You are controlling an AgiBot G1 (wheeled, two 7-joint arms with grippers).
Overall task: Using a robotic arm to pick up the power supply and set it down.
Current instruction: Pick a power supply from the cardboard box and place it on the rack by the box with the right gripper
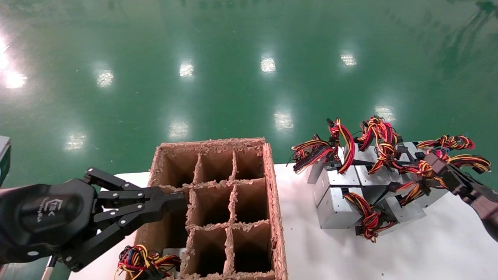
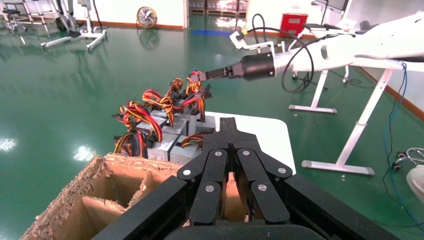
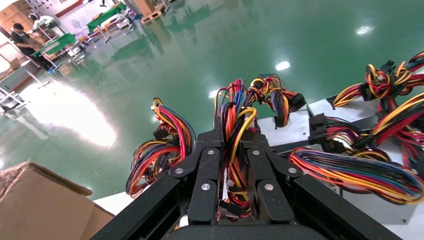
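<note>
Left hand (image 1: 177, 198): fingers closed together with nothing between them, tip hovering over the middle of the left column of the divided cardboard carton (image 1: 272, 186). Looks parked. One wire bundle (image 1: 136, 260) lies by the carton's near-left corner, beside or in a cell, can't tell which.

Right hand (image 1: 430, 161) is the working one. It reaches in from the right, arm low and nearly level, tip over the far-right part of the cluster of power supplies (image 1: 350, 177) on the white worktop (image 1: 389, 252). In the right wrist view its fingers (image 3: 210, 165) are pinched narrow on a bundle of red/yellow/orange wires (image 3: 235, 130). So the grip is on the cable tail, not the metal case. The power supply this tail belongs to sits in the cluster just right of the carton. I can't tell which case it is, and none looks lifted.

Step in hand, my read: dragging a unit across the table by its wires, soon to let go. To do it well:
- drag slow and steady, since the tails of neighbouring units are tangled close
- expect the case to swing behind the wires, so let it settle before letting go
- if the wires slip, regrip nearer the case

Beyond: glossy green floor (image 1: 233, 58).
</note>
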